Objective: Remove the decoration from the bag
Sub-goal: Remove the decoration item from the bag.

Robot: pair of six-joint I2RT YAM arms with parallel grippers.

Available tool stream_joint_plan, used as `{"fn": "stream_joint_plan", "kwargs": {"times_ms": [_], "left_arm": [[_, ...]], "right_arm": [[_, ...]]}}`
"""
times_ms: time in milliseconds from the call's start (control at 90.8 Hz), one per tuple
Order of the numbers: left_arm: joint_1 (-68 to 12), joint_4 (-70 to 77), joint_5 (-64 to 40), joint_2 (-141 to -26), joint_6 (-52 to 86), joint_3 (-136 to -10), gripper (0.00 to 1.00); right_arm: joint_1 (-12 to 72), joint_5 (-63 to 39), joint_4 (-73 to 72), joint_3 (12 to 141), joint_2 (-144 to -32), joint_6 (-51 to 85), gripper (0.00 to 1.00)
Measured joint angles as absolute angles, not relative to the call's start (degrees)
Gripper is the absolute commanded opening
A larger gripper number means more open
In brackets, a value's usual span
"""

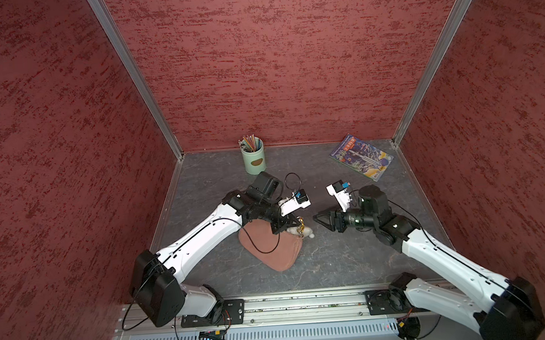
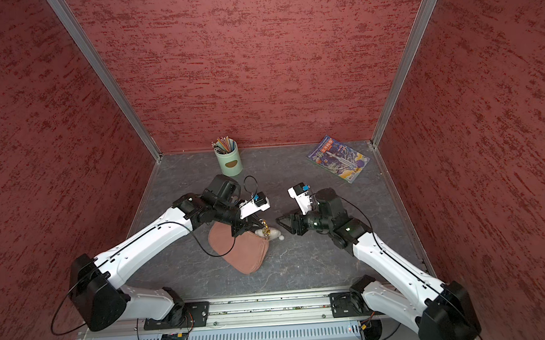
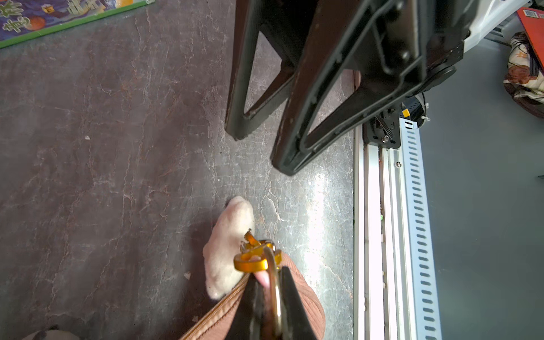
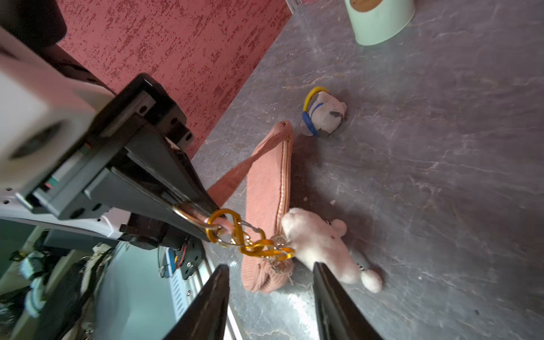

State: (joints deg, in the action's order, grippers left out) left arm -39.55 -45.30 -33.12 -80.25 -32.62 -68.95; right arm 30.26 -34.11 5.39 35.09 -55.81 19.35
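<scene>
Left jaws: left gripper (image 4: 206, 217) closed on the gold ring (image 4: 188, 215) at one end of the bag (image 4: 265, 182), with a loop of pink strap pinched alongside.
Right jaws: right gripper (image 4: 270, 266) parted and touching nothing, its tips facing the left jaws across a short gap.
Hanging from the left jaws: an orange-gold clip (image 4: 226, 226) hooked through the ring, then a short chain running down to the decoration (image 4: 321, 241).
Between the two pairs of jaws: the clip, the chain and the decoration; the decoration and the bag's end lie just ahead of the right tips.
Decoration, place: lying on the table, touching the bag's end, just below and beyond the left jaws, near the right jaws.
Decoration, axis: lengthwise from chain end to ball-tipped legs, chain end at the left jaws and legs toward the right jaws.
Bag, axis: flat on the table, its zip line running back from the left jaws under the left arm.
Beyond the bag's far end: a blue-and-yellow charm (image 4: 323, 113), alone on the table.
Left arm: in both top views it reaches over the bag with its wrist tipped downward (image 1: 293, 223).
Right arm: low, with its gripper about level (image 2: 278, 221).
Farther out: pencil cup (image 1: 253, 155) and book (image 1: 360, 158) by the back wall, well apart from both jaws.
</scene>
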Motion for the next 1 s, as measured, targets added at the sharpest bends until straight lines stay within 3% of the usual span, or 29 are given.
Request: {"fn": "stream_joint_plan", "kwargs": {"times_ms": [441, 683, 1003], "left_arm": [[-39.7, -51.0, -34.4, -78.3, -40.3, -71.4, 0.0], [-39.9, -51.0, -34.4, -77.2, -42.5, -71.4, 0.0], [-39.9, -51.0, -34.4, -77.2, -43.4, -71.4, 0.0]], "right_arm": [[34.1, -38.2, -15.2, 29.9, -59.8, 11.5, 0.54], [34.8, -44.0, -17.8, 29.6, -60.8, 10.6, 0.54], [37.8, -43.6, -17.8, 29.6, -63.3, 10.0, 0.51]]}}
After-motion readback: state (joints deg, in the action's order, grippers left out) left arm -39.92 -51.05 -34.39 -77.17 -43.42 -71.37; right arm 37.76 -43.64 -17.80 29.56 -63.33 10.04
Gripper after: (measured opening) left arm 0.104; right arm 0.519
